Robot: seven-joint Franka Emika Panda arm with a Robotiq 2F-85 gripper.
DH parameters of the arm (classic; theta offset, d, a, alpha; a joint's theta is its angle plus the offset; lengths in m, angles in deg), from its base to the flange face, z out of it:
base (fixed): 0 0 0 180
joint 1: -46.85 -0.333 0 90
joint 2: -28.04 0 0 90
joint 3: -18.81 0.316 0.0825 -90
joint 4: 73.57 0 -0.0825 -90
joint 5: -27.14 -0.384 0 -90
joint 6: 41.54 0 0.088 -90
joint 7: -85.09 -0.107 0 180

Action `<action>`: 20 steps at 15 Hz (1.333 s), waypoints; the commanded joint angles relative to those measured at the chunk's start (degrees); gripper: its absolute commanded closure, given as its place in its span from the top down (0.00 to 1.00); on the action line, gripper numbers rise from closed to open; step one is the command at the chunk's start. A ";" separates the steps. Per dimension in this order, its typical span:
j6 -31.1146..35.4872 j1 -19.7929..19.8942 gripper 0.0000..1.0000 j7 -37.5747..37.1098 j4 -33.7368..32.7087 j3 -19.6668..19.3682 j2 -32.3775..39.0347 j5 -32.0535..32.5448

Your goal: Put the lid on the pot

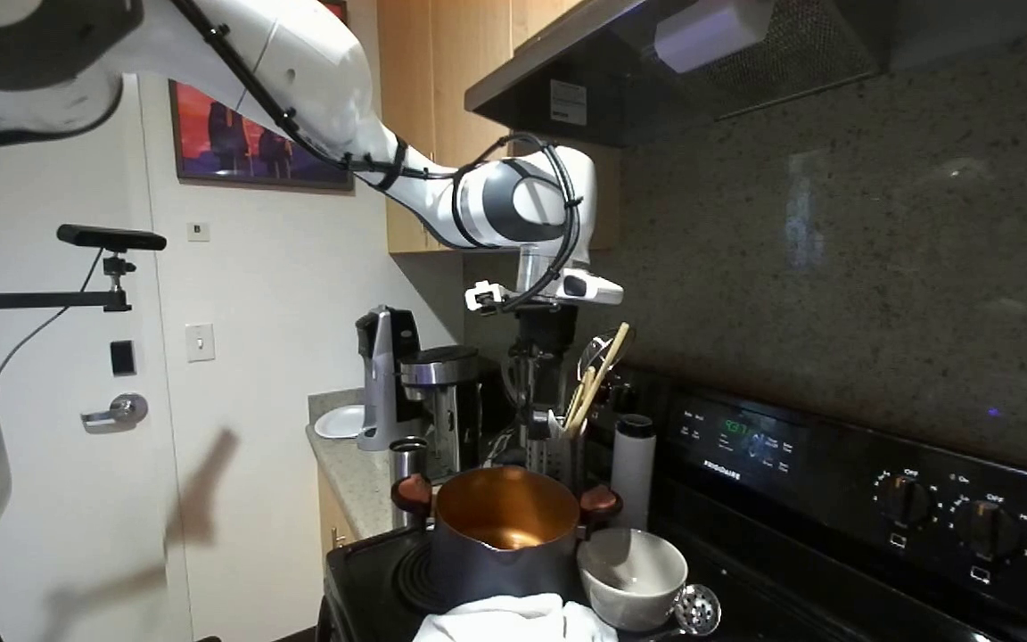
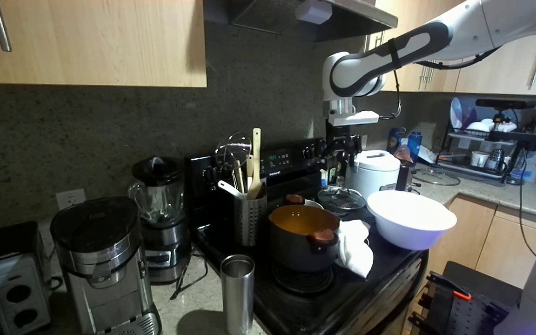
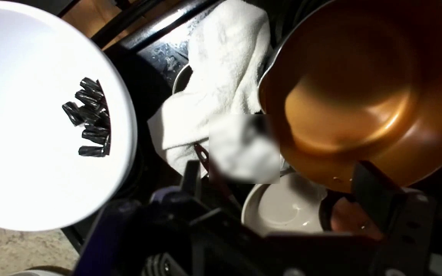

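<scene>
On the stove (image 2: 291, 308), the pot (image 2: 296, 246) stands toward the left edge, the utensil holder (image 2: 248, 225) behind it near the back left corner. The towel (image 2: 355, 253) lies between the pot and the bowl (image 2: 410, 223), which sits by the front right corner with pieces (image 3: 92, 115) in it. The lid (image 2: 341, 200) lies toward the back edge, left of the cooker (image 2: 374, 176).

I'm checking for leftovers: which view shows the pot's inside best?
The wrist view: it looks down into the pot, showing much of its floor, though cropped at top and right. Both exterior views show the inside at a slant.
</scene>
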 commanded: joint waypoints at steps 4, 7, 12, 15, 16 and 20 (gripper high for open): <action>-0.05 1.27 1.00 -2.86 -0.10 -1.25 0.06 -2.00; -0.05 1.14 1.00 -3.00 -0.10 -1.14 0.06 -2.06; 2.71 1.99 1.00 -7.19 -5.48 -2.41 6.79 -1.80; 7.06 3.22 1.00 -11.75 -11.83 -4.82 14.20 -2.31; 7.54 3.82 1.00 -13.19 -14.95 -5.86 17.24 -2.91; 7.97 5.85 1.00 -20.00 -26.56 -9.59 27.97 -3.12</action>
